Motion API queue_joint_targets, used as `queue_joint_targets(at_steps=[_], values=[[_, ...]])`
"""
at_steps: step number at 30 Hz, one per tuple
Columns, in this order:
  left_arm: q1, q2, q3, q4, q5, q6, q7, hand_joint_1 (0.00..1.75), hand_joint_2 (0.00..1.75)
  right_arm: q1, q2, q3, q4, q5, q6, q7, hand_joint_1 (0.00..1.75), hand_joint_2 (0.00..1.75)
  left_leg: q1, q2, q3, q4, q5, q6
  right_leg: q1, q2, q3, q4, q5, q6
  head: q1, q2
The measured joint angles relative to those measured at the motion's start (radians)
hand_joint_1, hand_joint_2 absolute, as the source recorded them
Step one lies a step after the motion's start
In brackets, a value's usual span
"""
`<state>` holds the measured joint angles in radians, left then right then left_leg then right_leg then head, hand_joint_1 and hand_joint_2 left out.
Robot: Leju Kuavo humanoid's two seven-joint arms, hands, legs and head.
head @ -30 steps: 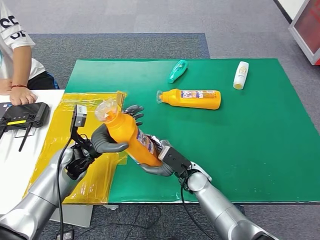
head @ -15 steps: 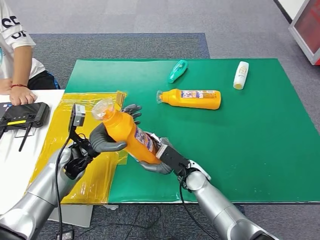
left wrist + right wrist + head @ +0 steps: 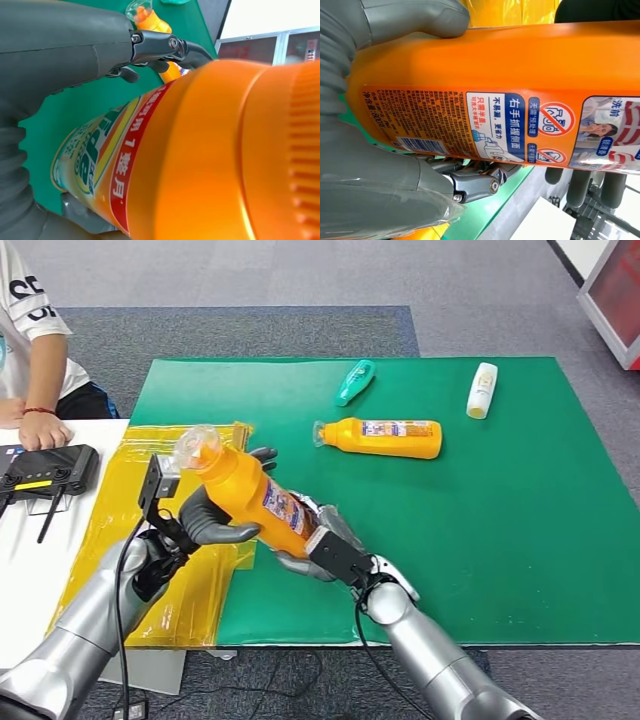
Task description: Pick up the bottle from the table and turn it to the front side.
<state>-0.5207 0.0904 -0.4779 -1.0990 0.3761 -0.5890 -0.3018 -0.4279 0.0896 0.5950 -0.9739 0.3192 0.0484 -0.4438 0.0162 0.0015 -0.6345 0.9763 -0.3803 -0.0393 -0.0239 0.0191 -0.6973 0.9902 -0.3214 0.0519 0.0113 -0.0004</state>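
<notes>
Mid-turn: the orange plastic bottle (image 3: 253, 498) is gripped between left hand (image 3: 215, 520) and right hand (image 3: 317, 545); more rotation is probably needed.

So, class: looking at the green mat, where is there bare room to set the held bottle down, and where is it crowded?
Bare: the green mat right of the right hand, below the lying orange bottle and white bottle. Crowded: the far edge with the teal bottle, and where both hands grip the held bottle.
</notes>
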Motion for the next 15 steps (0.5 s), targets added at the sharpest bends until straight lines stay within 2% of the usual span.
queue_joint_targets(at_steps=[9, 15], values=[[0.009, -0.011, 0.019, 0.000, -0.008, -0.018, -0.016, 0.00, 1.75, 0.001, 0.003, 0.011, 0.002, -0.011, 0.022, -0.002, 1.75, 1.75, 0.000, 0.000, 0.000, 0.000, 0.000, 0.000, 0.000, 0.000, 0.000, 0.000, 0.000, 0.000, 0.000, 0.000], [0.017, -0.022, 0.029, -0.004, 0.077, -0.128, -0.023, 0.00, 1.75, -0.001, 0.012, 0.017, 0.015, -0.044, 0.082, -0.031, 1.75, 1.75, 0.000, 0.000, 0.000, 0.000, 0.000, 0.000, 0.000, 0.000, 0.000, 0.000, 0.000, 0.000, 0.000, 0.000]])
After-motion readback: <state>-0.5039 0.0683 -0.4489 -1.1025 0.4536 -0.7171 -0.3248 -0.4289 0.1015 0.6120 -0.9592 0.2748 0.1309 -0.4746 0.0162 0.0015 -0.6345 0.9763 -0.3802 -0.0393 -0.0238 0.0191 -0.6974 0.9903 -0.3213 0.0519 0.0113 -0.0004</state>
